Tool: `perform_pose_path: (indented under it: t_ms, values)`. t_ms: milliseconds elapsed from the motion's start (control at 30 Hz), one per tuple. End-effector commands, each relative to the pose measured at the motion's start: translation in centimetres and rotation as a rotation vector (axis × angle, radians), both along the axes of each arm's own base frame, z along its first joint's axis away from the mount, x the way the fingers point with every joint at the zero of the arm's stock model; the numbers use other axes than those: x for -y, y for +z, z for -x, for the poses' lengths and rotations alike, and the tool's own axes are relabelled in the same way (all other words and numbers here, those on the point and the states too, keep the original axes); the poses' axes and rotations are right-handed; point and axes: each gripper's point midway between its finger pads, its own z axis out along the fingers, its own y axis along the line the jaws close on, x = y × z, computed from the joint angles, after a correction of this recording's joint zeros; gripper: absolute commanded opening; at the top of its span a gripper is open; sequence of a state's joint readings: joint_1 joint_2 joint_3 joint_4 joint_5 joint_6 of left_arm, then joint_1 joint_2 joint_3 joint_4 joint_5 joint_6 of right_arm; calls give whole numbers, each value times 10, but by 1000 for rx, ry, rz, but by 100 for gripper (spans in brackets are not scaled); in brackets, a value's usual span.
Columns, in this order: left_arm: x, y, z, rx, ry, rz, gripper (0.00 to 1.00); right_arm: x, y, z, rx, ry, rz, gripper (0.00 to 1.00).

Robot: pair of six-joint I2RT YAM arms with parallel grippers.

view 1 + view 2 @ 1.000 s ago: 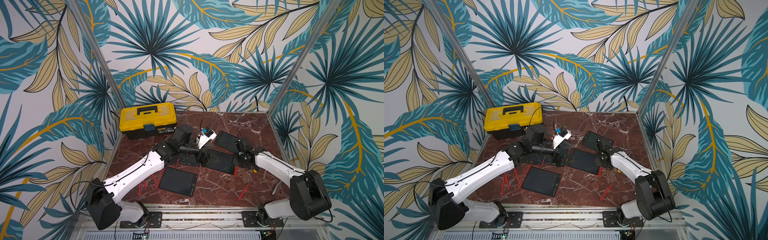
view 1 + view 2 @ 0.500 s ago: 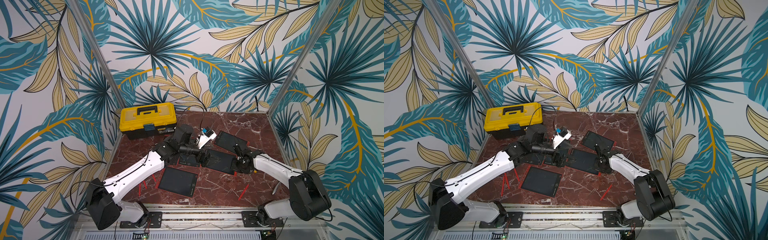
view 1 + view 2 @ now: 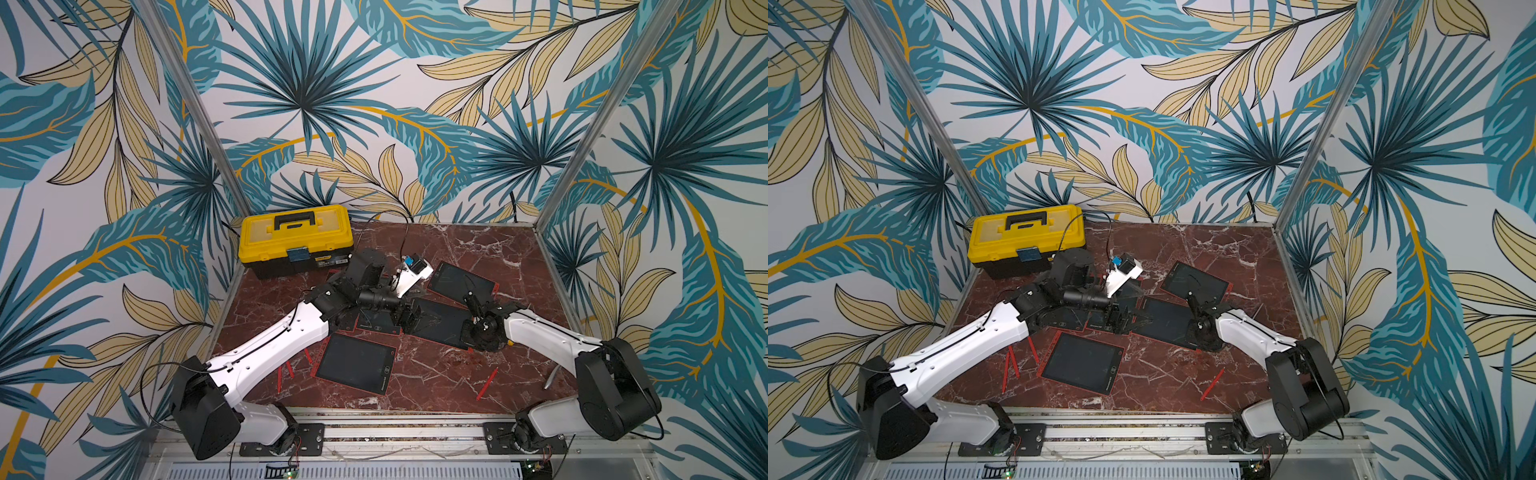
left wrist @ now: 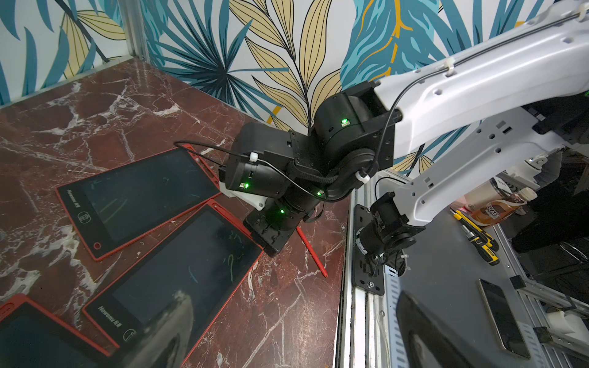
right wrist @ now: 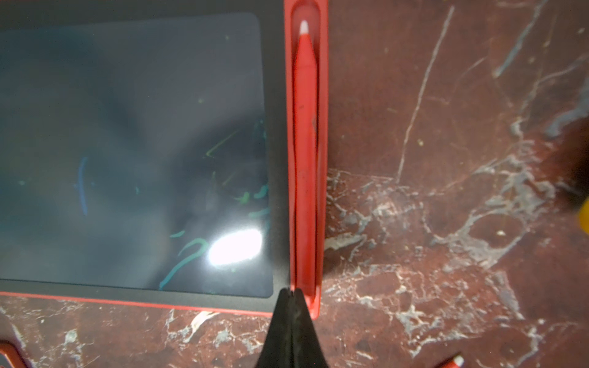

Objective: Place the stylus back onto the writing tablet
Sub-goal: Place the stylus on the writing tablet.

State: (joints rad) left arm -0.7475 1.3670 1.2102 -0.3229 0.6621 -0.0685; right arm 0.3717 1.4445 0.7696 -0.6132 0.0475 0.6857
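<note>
The stylus (image 5: 305, 143) is seen lying lengthwise in the red side groove of the writing tablet (image 5: 127, 143), its white tip pointed away from the right gripper (image 5: 291, 293). That gripper's jaws are pressed together with nothing between them. Their tips are set at the groove's near end; whether the stylus itself is touched cannot be told. In both top views one corner of this tablet is covered by the right arm (image 3: 540, 332). The left gripper (image 3: 409, 318) is held with its jaws spread wide and empty, over the tablet's opposite edge. Other tablets are laid around it: a near tablet (image 3: 357, 363) towards the arm bases, a far tablet (image 3: 461, 282) behind, and a half-hidden tablet (image 3: 374, 323) beneath the left arm (image 3: 282, 336). On the marble table (image 3: 478, 245) a loose stylus (image 3: 487, 383) is left by the right arm, and further loose styluses (image 3: 308, 356) beside the left. A yellow toolbox (image 3: 295, 237) is placed at the back left corner.
</note>
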Motion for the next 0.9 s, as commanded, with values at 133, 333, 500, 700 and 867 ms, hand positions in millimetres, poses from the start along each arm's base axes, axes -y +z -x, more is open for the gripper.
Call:
perform_pose_path:
  t_ms: [133, 333, 500, 700, 867]
  values:
    - [-1, 9, 4, 17, -5, 16, 100, 6, -11, 22, -74, -8, 28, 0]
    - [-1, 8, 3, 15, -5, 15, 100, 7, -12, 21, -72, -15, 33, 0]
    - [-1, 9, 4, 18, -4, 16, 100, 9, -14, 18, -69, -21, 48, 0]
    - [-1, 9, 4, 17, -3, 15, 100, 9, -16, 15, -72, -24, 56, 0]
    - [-1, 8, 4, 16, -3, 15, 100, 7, -13, 12, -57, -24, 46, 0]
